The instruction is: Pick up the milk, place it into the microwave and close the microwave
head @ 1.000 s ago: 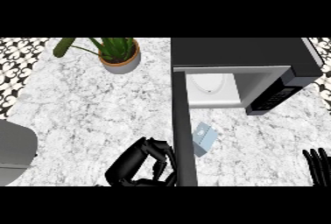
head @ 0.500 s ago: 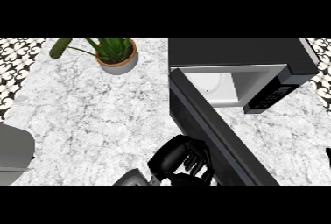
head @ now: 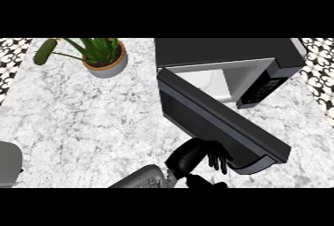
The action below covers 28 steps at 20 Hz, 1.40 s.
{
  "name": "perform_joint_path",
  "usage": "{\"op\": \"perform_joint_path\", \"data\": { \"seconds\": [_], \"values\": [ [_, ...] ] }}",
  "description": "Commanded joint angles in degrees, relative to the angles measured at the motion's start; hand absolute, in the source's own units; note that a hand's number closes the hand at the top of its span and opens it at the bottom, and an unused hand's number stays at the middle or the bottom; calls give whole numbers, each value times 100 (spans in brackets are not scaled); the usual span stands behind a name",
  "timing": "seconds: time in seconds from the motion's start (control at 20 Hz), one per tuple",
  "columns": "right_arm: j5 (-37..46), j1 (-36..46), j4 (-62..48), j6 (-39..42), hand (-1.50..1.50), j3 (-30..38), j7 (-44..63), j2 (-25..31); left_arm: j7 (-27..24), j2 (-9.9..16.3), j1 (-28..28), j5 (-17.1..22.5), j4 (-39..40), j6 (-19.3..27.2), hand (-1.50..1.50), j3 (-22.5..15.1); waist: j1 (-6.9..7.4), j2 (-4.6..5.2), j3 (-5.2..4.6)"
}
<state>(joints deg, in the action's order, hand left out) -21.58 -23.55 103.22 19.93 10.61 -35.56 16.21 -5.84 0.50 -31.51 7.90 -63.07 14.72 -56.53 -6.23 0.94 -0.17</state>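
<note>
One marble counter [head: 78, 123] fills the head view. The microwave [head: 228, 53] sits at its top right, and the door [head: 215, 121] is swung roughly halfway, with its free end toward the lower right. A potted plant [head: 101, 55] stands top left, well apart from the rest. A grey object [head: 8, 165] is cut off at the left edge, and I can't tell what it is.

The left hand [head: 192, 159] is low centre, against the door's outer face near the free end. Its fingers [head: 218, 161] are relaxed, slightly apart, hanging down by the door edge and clamped on nothing. The right hand is not in view.

The pale shape [head: 214, 83] at the back of the open cavity looks to be the microwave's own interior. It is white on white, so its outline is unclear. My judgement is that the milk is still on the counter outside the microwave and not only the closing is left.

Risks, judged:
- The door may stop short of latching. The hand is close to the free end, and the fingers could slide off the corner as the door swings away from them.
- If the milk stands in the door's path, the door could knock it or jam on it. The frame does not show it.
- Fingers could get caught between the door edge and the counter, since they hang below the door's lower edge.
- The microwave could shift on the counter under a sideways push.
</note>
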Motion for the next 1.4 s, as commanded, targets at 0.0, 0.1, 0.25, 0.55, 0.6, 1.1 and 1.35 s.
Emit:
{"op": "perform_joint_path", "data": {
  "seconds": [0.0,0.1,0.25,0.55,0.6,1.1,1.35],
  "values": [
    [-190,173,216,207,-150,-85,200,150,-173,-47,-343,732,-61,435,-150,-243,-183,42,-7],
    [-305,291,289,349,-150,-2,244,344,-359,-47,-539,808,89,551,150,-206,-308,77,-10],
    [-398,384,548,377,-150,-77,438,431,-576,-48,-776,1235,-124,628,150,-7,-514,118,-31],
    [-611,447,841,625,-150,-101,571,664,-832,-48,-1350,1759,197,750,150,218,-896,178,-18],
    [-618,518,823,589,-150,-161,597,617,-771,-48,-1548,1804,215,812,150,294,-943,203,-12],
    [-989,668,1032,765,-150,-104,873,924,-836,-47,-2287,2417,772,1067,150,458,-1382,307,7],
    [-1114,751,1077,830,-150,-45,1021,1116,-845,-42,-2521,2610,908,1236,150,440,-1561,334,11]
  ]
}}
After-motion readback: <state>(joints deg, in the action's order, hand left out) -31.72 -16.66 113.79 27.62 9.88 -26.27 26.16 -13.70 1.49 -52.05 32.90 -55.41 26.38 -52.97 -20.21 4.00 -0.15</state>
